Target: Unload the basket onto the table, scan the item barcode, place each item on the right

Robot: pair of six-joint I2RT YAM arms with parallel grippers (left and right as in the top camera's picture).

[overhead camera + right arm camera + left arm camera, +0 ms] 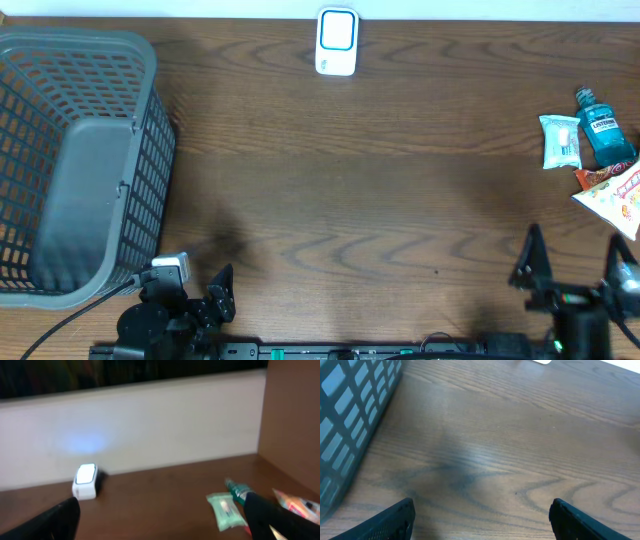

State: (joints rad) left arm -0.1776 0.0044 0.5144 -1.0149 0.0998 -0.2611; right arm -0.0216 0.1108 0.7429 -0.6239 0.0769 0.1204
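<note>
1. Both arms sit at the table's near edge. The left gripper [482, 505] has its jaws spread wide over bare wood, holding nothing. The right gripper [572, 250] is likewise fully spread and empty.
2. Dark brown wooden table [380, 200] with strong wavy grain. A pale wall [150, 435] runs along its far edge with a dark band above it, and a brown side panel [295, 410] closes the right end.
3. Grey plastic mesh basket [150, 170] at the far left, just beside the left arm.
4. Snack bag [615, 195], white and orange with red print, at the right edge, partly cut off by the frame; it is near the right gripper.
5. Mouthwash bottle [605, 130], teal-blue with a dark cap and a white label, lying flat just beyond the bag.
6. Pale green flat packet [560, 142] with a white label, lying just left of the bottle.
7. White barcode scanner [336, 42] with a blue-rimmed window, at the far edge near the middle, well apart from the three items.
</note>
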